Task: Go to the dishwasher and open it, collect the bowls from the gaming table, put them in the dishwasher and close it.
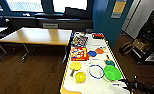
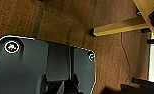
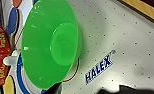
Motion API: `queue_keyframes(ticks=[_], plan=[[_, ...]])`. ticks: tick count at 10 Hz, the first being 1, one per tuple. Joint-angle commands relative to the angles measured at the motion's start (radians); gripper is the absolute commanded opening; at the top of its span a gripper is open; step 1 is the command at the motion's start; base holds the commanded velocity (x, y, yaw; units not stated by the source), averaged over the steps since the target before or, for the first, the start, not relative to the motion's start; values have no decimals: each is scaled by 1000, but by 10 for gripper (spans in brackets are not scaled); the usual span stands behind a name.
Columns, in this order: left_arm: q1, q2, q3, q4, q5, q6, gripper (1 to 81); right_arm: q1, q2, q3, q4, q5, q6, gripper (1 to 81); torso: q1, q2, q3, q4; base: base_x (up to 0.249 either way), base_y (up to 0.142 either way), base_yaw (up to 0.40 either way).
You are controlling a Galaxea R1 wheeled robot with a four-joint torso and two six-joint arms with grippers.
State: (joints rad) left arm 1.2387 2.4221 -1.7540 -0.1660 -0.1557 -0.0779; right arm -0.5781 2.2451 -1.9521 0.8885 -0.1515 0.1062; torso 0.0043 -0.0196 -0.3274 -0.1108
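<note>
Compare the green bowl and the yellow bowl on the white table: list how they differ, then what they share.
Colour: the green bowl is bright green, the yellow bowl bright yellow.
Size: the green bowl is clearly wider than the yellow bowl.
Place: the green bowl sits near the white table's right edge, beside the blue ring; the yellow bowl sits near the left edge, by the yellow paddle.
Shared: both are round, plain and stand on the same table.
</note>
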Motion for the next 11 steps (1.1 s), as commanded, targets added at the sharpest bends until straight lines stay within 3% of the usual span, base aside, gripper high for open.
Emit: queue_keyframes(ticks=[1, 5, 11], plan=[[-44, -17, 2, -3, 61, 3, 811, 109, -51, 12, 43, -22, 3, 811, 0, 0, 0, 0, 0, 0, 0], [-44, -3, -7, -3, 73, 3, 811, 161, -69, -28, 110, -31, 3, 811, 0, 0, 0, 0, 0, 0, 0], [-46, 9, -21, -1, 74, 3, 811, 188, -65, -148, 125, -57, 12, 811, 0, 0, 0, 0, 0, 0, 0]])
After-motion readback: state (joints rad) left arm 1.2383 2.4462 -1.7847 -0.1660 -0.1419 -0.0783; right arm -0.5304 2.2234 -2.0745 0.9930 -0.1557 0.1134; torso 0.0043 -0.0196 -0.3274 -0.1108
